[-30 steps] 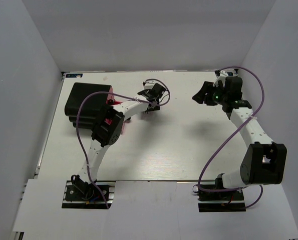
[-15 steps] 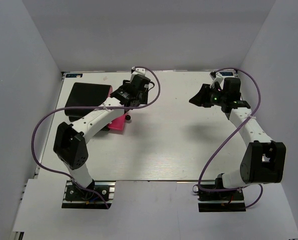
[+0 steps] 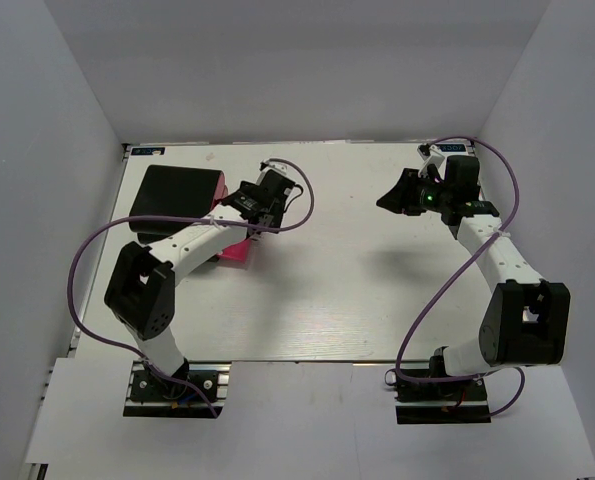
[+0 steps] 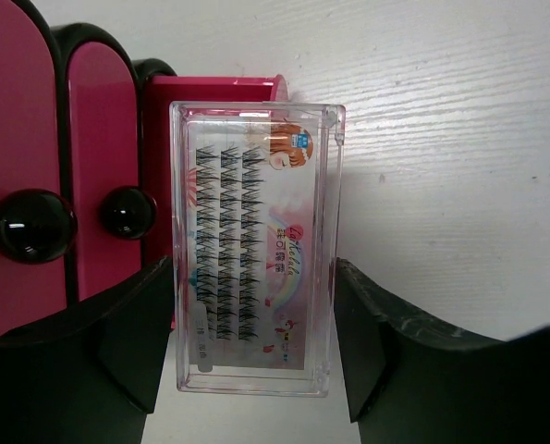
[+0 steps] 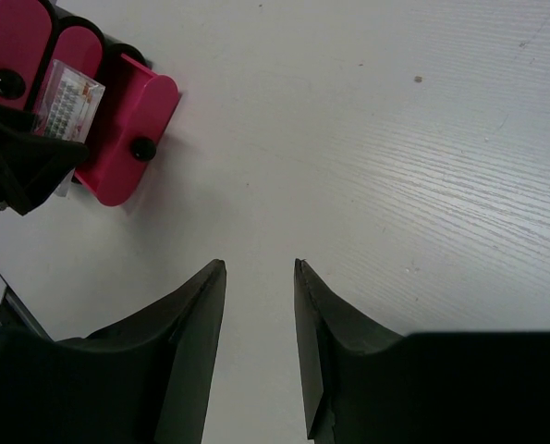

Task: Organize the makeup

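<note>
My left gripper (image 4: 254, 277) is shut on a clear flat packet of false lashes (image 4: 256, 185) with a white-pink card inside, one finger on each long side. It holds the packet over the pink drawers (image 4: 99, 166) of the black-and-pink case (image 3: 177, 195), well above the table surface. In the top view the left gripper (image 3: 254, 200) hovers at the case's right edge. My right gripper (image 5: 260, 264) is open with nothing between its fingers, raised over bare table at the back right (image 3: 392, 197). From the right wrist view the packet (image 5: 67, 97) shows above the pink drawers (image 5: 127, 129). Other makeup is out of view.
The case's pink drawers carry round black knobs (image 4: 30, 225). White walls enclose the table on three sides. A purple cable loops from each arm (image 3: 87, 260).
The left arm swung from the table's middle back to the case's right edge, then slid slightly nearer. The right gripper's jaws narrowed and it shifted a little left.
</note>
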Tool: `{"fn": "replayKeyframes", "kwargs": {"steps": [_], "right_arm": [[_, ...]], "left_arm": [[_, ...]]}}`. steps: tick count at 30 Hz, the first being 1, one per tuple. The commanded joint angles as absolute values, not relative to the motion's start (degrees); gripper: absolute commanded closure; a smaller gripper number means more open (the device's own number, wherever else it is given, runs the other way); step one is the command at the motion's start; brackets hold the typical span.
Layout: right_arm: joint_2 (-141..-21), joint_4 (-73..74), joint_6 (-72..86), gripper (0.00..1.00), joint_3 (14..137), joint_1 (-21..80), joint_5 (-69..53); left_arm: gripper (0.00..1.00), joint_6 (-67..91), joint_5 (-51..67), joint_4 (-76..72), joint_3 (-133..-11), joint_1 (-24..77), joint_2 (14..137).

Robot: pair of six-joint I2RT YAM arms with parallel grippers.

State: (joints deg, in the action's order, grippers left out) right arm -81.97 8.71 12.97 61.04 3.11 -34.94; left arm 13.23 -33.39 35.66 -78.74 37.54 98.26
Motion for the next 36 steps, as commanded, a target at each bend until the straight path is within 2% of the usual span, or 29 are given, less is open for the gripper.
{"fn": "replayKeyframes", "kwargs": {"steps": [1,19,26,36], "right_arm": [[-82.3,6.5,12.9,0.58,60.8,3.3,-36.0],[-82.5,6.5,12.8,0.58,60.6,3.3,-36.1],[-83.3,6.2,13.2,0.58,60.9,3.3,-36.6],[-83.0,6.6,13.1,0.58,60.7,3.4,-36.3]], "left_arm": [[0.70,12.3,-31.6,34.8,-77.3,36.7,96.3],[0.70,14.2,-19.6,32.0,-74.0,31.2,95.6],[0.71,18.9,-19.7,30.2,-65.0,31.2,88.6],[0.70,20.9,-25.4,29.4,-64.4,31.2,90.5]]}}
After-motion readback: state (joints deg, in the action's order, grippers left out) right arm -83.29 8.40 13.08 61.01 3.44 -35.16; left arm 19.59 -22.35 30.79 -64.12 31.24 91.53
